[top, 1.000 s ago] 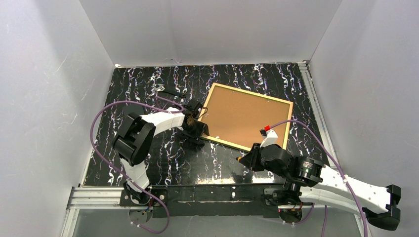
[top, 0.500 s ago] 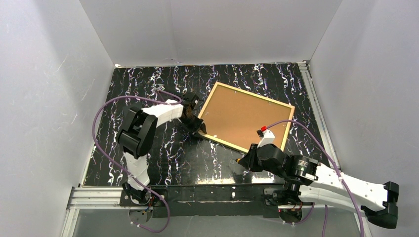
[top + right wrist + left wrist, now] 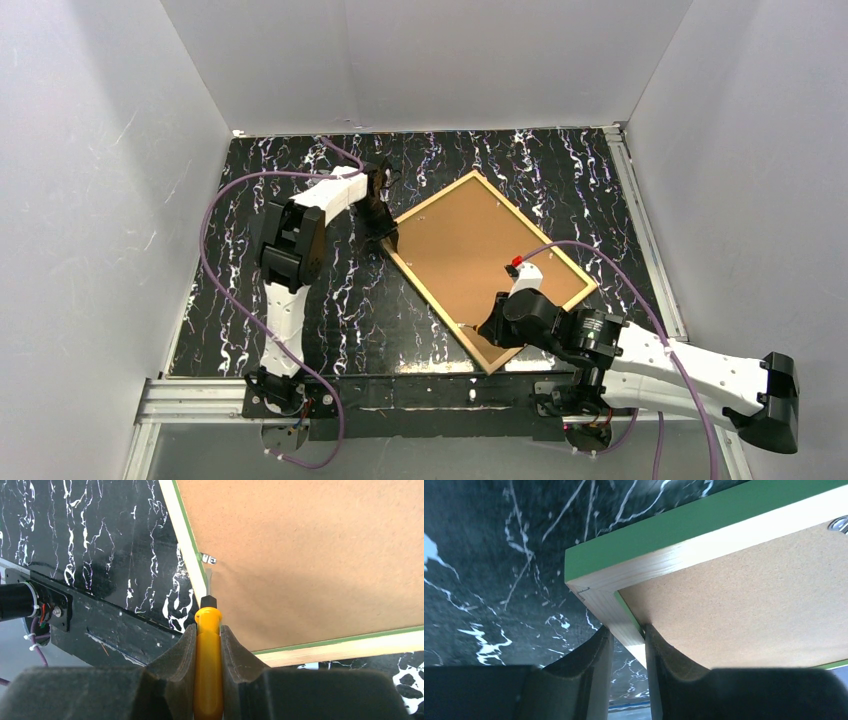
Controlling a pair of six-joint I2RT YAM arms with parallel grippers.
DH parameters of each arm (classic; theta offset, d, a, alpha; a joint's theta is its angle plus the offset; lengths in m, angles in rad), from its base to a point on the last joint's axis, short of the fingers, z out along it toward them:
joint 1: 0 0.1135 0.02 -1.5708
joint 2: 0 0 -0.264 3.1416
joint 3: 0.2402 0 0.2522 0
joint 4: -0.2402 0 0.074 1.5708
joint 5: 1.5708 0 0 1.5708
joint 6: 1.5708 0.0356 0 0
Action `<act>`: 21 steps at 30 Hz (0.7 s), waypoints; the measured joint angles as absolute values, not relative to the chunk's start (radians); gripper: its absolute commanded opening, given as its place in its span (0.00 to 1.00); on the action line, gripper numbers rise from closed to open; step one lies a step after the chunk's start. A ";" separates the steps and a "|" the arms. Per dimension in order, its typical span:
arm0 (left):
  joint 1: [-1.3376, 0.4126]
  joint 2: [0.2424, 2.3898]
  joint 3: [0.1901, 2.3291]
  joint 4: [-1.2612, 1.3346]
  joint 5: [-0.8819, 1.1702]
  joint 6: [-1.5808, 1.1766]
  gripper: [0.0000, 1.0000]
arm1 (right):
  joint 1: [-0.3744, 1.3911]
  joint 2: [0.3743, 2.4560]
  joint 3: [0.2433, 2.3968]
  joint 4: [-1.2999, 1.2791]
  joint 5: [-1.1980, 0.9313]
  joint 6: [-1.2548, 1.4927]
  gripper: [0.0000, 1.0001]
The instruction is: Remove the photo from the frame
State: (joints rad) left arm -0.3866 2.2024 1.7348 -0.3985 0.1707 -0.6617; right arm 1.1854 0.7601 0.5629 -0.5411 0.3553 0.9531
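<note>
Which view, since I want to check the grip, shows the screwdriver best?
Right wrist: the screwdriver sits clamped by its yellow handle in the right gripper, shaft pointing at a tab on the back of the frame. From the top it is too small to make out. The left wrist view lacks it.

the frame (image 3: 639, 542) rail fills the gap between the fingers (image 3: 596, 675) of our left gripper (image 3: 627, 629), so nothing else fits there. left of them we have bare table (image 3: 484, 555); right of them, the brown board (image 3: 744, 595). our right gripper (image 3: 207, 628) is filled by a screwdriver (image 3: 208, 680), its tip ahead beside a metal clip (image 3: 208, 558). left of those fingers lies open table; right of them, board.
</note>
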 measured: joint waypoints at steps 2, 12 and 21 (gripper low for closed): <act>-0.382 2.234 1.786 -0.424 0.175 -0.609 0.00 | 1.185 0.778 0.573 -0.535 0.350 0.949 0.01; -0.369 2.270 1.840 -0.453 0.241 -0.509 0.00 | 1.184 0.933 0.685 -0.521 0.355 0.902 0.01; -0.361 2.270 1.826 -0.442 0.282 -0.511 0.00 | 1.097 1.272 0.983 -0.513 0.366 0.780 0.01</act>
